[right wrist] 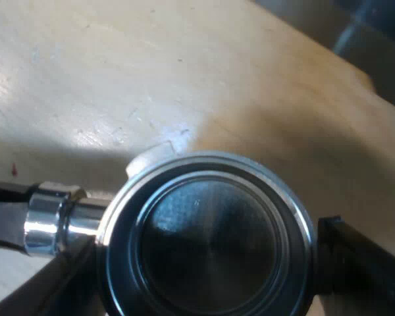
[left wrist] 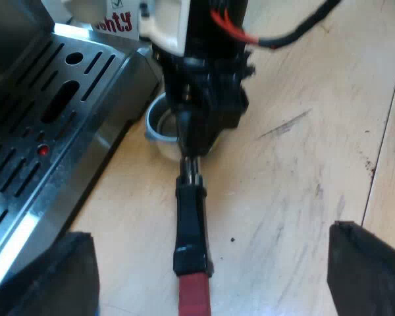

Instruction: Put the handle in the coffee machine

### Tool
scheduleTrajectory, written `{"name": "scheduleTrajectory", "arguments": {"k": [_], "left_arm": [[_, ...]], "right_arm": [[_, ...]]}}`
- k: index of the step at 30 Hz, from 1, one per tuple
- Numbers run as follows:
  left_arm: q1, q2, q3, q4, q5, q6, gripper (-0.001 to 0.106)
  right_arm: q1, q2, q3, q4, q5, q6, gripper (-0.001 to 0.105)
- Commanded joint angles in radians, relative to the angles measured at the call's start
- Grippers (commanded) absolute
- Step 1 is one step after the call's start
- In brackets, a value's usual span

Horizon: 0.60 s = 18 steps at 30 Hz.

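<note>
Metal holder with its dark, red-tipped handle [left wrist: 189, 217] lies flat on the pale wooden table [left wrist: 303, 164], just beside the steel espresso machine [left wrist: 46, 131] and its slotted drip tray. Right gripper [left wrist: 194, 135] sits down over the holder's round basket [right wrist: 210, 243]; clamped or not, can't tell. Left gripper [left wrist: 210, 270] hangs spread wide, either side of the handle's red end, clear of it.

The bench [left wrist: 303, 197] is pale wood with a worn, lightly scuffed top. A dark scratch [left wrist: 286, 123] slants across it toward two o'clock, and a thin seam [left wrist: 382, 131] between boards runs roughly from one o'clock to six. A small black speck [left wrist: 232, 239] sits on the wood. A white mug [left wrist: 115, 25] shows red lettering. Sunlight falls on a patch of the bench [right wrist: 118, 66], with a tiny red speck [right wrist: 14, 170] nearby.
</note>
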Motion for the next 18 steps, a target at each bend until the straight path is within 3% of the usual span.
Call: {"name": "scheduleTrajectory", "arguments": {"k": [1,9,18], "left_arm": [[-0.003,-0.002,-0.006,0.000,-0.012,0.022,0.072],[-0.003,-0.002,-0.006,-0.001,-0.012,0.087,0.067],[-0.003,0.046,-0.006,-0.001,0.021,0.157,0.067]], "right_arm": [[0.000,-0.049,-0.006,0.038,0.000,0.027,0.000],[0.000,-0.158,-0.006,0.110,0.000,0.081,0.000],[0.000,-0.249,-0.006,0.139,0.000,0.081,0.000]]}}
